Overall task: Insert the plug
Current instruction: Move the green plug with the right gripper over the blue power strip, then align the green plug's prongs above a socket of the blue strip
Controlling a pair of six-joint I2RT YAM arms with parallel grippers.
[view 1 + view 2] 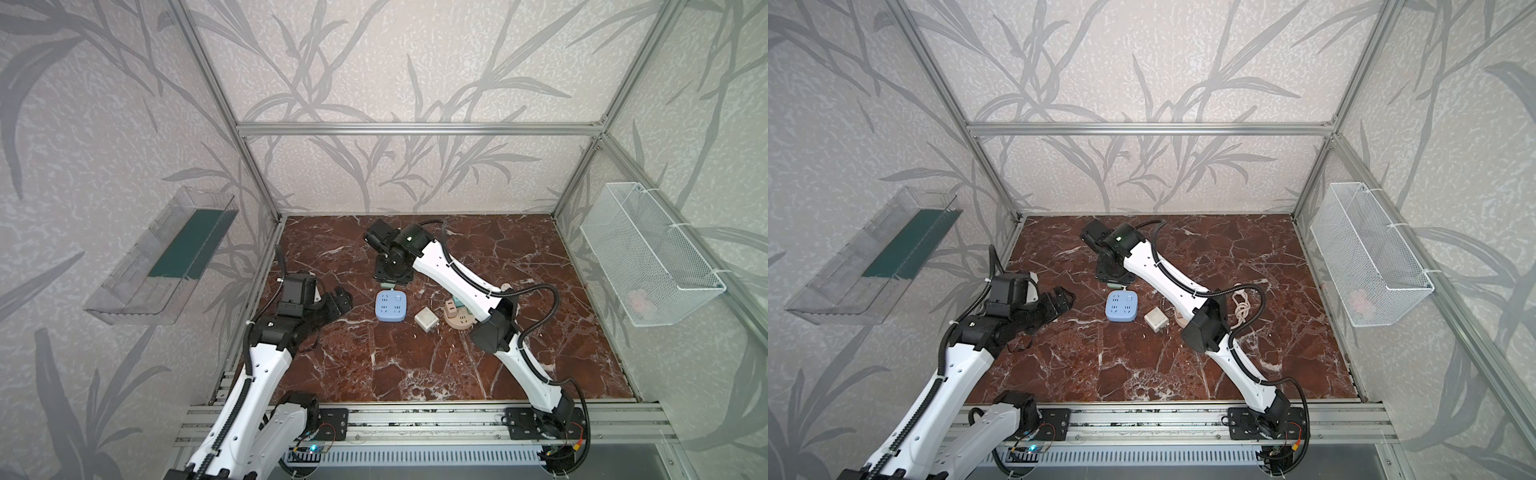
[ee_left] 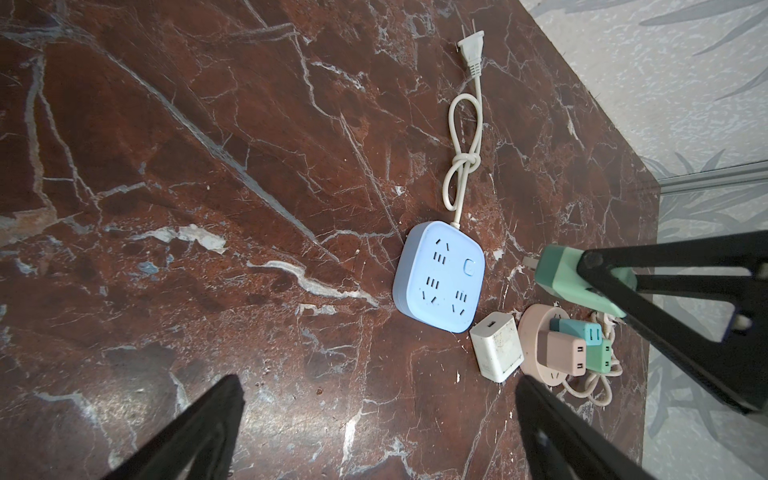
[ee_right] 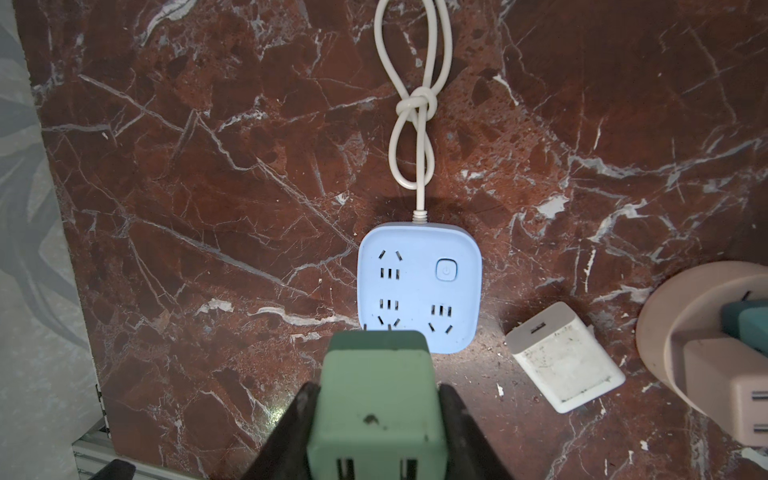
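Step in hand: transport and alignment of the plug; insertion is not yet begun.

1. Right gripper (image 3: 378,390): clamped on the green plug (image 3: 376,370), one jaw on each flank; its two pins face the blue socket block (image 3: 417,286).
2. Plug position: in a top view the green plug (image 1: 390,286) hangs at 12 o'clock of the blue socket block (image 1: 390,305), just beside its rim; the left wrist view shows it lifted clear of the block and tilted, no pin in any slot.
3. Left gripper (image 1: 338,300): jaws spread wide, holding nothing; it hovers at 9 o'clock of the block, well apart from it.
4. Neighbours: the white charger (image 1: 427,319) lies at 4 o'clock of the block; the pink round socket (image 1: 457,316), already carrying plugs, sits at 3 o'clock.

Next move, by judgement: carry the plug over a two-slot pair on the block's face; square the pins to that face and match them to the slots; then press straight down. The block lies loose on the marble table (image 1: 415,365) and may slide; the free left gripper could brace it.
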